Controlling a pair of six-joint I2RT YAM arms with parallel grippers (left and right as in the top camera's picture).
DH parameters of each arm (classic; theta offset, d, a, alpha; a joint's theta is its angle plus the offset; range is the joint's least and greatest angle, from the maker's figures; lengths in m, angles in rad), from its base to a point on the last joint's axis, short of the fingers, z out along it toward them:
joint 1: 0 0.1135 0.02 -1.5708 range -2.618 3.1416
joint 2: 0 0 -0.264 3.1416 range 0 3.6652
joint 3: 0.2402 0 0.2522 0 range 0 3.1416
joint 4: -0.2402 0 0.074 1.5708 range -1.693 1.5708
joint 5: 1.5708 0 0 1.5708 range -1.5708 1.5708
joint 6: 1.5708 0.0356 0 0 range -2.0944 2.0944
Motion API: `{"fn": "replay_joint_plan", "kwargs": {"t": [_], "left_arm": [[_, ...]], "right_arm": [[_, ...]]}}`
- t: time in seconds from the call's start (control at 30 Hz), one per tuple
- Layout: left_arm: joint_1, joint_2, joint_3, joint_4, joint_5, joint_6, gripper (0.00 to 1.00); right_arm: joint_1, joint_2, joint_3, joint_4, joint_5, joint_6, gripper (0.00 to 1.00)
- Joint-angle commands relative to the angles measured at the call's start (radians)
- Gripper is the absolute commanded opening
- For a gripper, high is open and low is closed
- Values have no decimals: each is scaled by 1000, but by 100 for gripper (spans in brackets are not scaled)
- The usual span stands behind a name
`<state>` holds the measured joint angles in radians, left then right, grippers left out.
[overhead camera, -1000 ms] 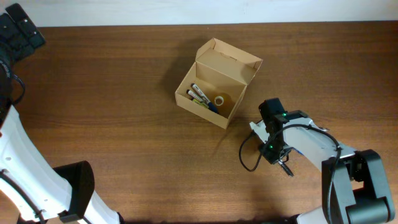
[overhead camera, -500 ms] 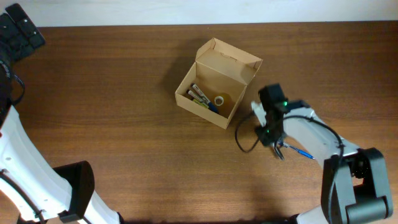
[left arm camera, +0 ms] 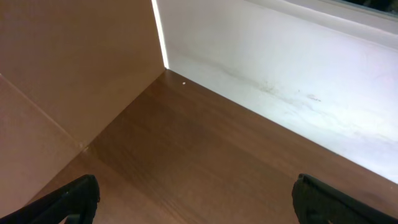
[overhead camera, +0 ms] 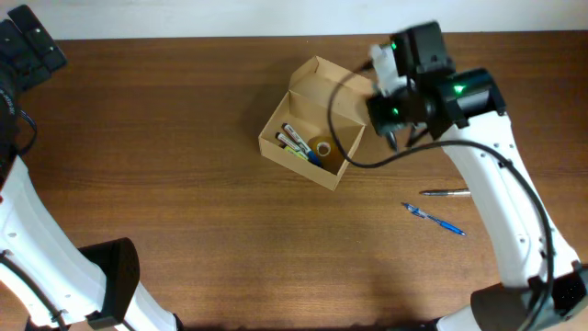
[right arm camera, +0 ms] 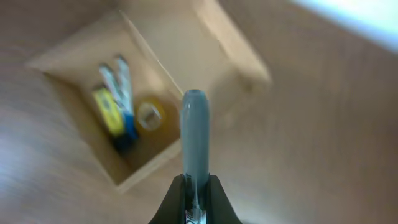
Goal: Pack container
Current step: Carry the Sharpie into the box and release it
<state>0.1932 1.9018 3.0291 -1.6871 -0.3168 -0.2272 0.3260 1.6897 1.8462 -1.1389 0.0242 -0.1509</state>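
Moved since a second ago: right gripper (right arm camera: pixel 194 186), from the table's (overhead camera: pixel 184 230) right front area up and toward the back edge, now above the right side of the container (overhead camera: pixel 317 92).
- Right gripper: clamped narrow on a grey pen (right arm camera: pixel 194 137), barrel pointing ahead over the box; view blurred.
- Container: tan cardboard, lid flap standing open, near the back edge, middle of the table. Holds markers (overhead camera: pixel 294 141) and a tape roll (overhead camera: pixel 322 147).
- Silver pen (overhead camera: pixel 446 192) and blue pen (overhead camera: pixel 434 220): flat on the table, right side, near each other, not touching.
- Left gripper (left arm camera: pixel 196 202): back left corner, fingers spread wide, holding nothing.
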Motion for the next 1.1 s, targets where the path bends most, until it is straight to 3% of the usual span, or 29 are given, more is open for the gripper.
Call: {"fn": "replay_joint_plan", "kwargs": {"t": [0.0, 0.17, 0.47, 1.03, 1.07], "left_arm": [[7, 7, -2, 0, 7, 9, 100], [7, 7, -2, 0, 7, 9, 100], [7, 7, -2, 0, 7, 9, 100], [7, 7, -2, 0, 7, 9, 100], [7, 7, -2, 0, 7, 9, 100]], "right_arm": [[89, 2, 55, 39, -21, -199, 4], [134, 68, 48, 115, -13, -295, 4], [137, 349, 48, 108, -45, -422, 4], [145, 479, 48, 155, -100, -420, 4], [145, 483, 48, 151, -100, -418, 8]]}}
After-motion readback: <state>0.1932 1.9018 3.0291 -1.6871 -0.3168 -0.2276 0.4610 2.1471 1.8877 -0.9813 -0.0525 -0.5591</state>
